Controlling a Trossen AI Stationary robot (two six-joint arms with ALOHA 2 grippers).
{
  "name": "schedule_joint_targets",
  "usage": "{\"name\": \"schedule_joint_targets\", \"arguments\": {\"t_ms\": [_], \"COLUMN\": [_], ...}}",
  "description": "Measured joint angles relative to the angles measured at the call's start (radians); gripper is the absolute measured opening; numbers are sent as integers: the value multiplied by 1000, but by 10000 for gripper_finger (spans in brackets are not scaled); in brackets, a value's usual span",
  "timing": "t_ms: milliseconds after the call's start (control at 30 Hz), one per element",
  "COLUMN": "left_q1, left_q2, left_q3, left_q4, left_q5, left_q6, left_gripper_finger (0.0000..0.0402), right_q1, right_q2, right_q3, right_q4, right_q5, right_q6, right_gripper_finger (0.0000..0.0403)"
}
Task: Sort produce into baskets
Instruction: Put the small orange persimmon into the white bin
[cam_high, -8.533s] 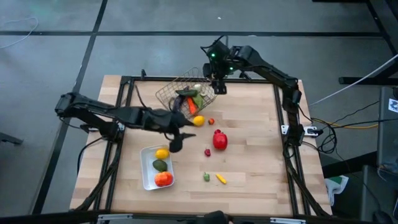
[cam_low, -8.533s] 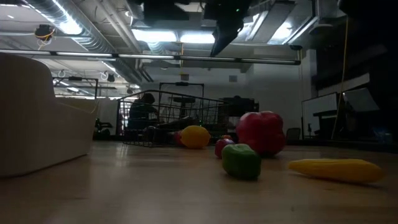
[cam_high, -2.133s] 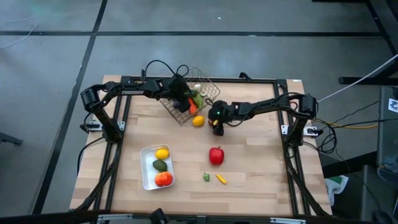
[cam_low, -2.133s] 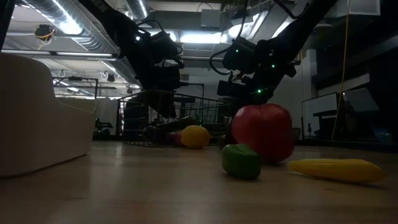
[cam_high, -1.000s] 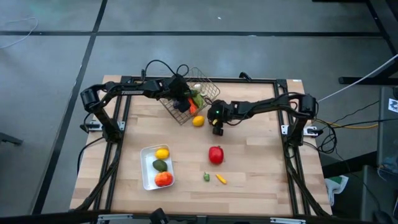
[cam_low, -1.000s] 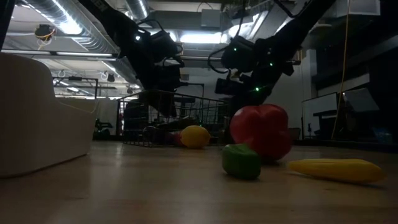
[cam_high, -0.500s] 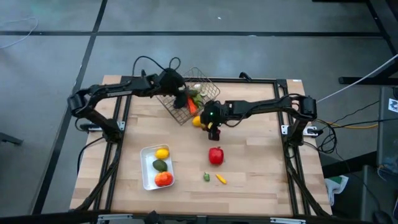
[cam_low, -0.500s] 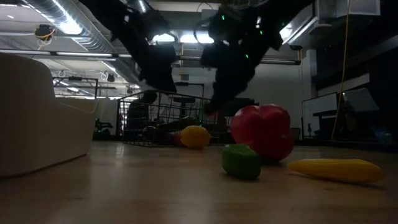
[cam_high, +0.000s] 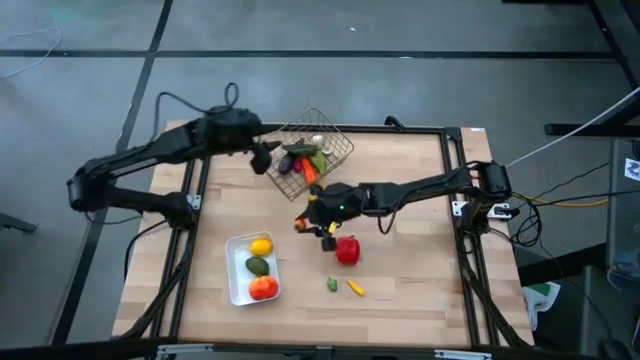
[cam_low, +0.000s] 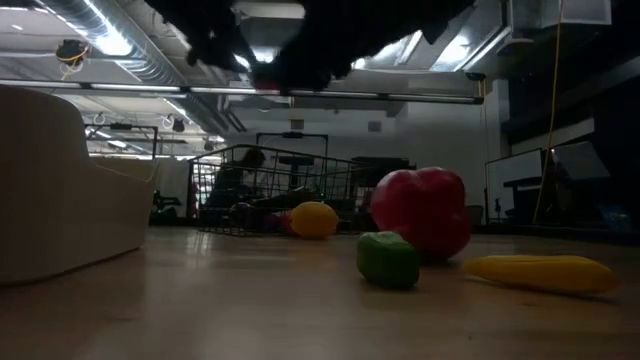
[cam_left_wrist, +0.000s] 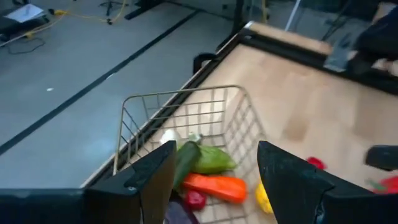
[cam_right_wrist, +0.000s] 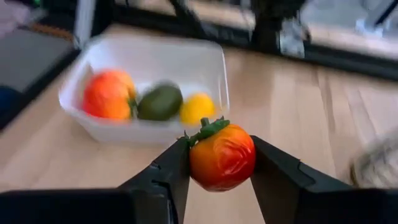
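The wire basket sits at the table's far middle, holding a cucumber, a carrot and other produce. The white tray at the near left holds a lemon, an avocado and an orange tomato. My left gripper hangs open just left of the basket, nothing between its fingers. My right gripper is between basket and tray, above the table, shut on a small orange-red tomato. My right gripper pinches the small tomato by its two opposite sides between the two fingers. The fingers slant downward, reaching from the table's right toward the tray. The tomato is lifted clear of the table, its green stem end up.
A large red pepper stands just near-right of my right gripper. A small green piece and a yellow piece lie nearer the front edge. A lemon lies beside the basket. Black frame rails border the table.
My right gripper has carried the small tomato from beside the basket toward the table's left and near side, toward the tray, rising as it went. My left gripper has risen and drawn back from over the basket toward the table's left edge.
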Motion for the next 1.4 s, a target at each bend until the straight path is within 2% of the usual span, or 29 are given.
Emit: {"name": "schedule_joint_targets", "arguments": {"t_ms": [333,533,667,833,1067,1400], "left_q1": [-144,-289,-379,-436,-441,-441], "left_q2": [-242,-345,-421,-513,-620,-839], "left_q3": [2,-26,-121,-295,-517,-726], "left_q4": [-219,-246,-158,-1,217,281], "left_q5": [1,2,-2,-78,-93,-92], "left_q6": [-149,-184,-203,-174,-100,-43], "left_gripper_finger": [221,221,221,221,221,221], "right_q1": [50,65,64,62,63,63], "right_q2": [93,188,237,289,386,453], "right_q3": [0,0,9,64,188,262], "right_q4": [277,468,529,529,520,473], "right_q5": [1,0,-2,-2,-2,-2], "right_q6": [4,53,84,87,113,135], "right_gripper_finger": [149,149,149,149,149,149]}}
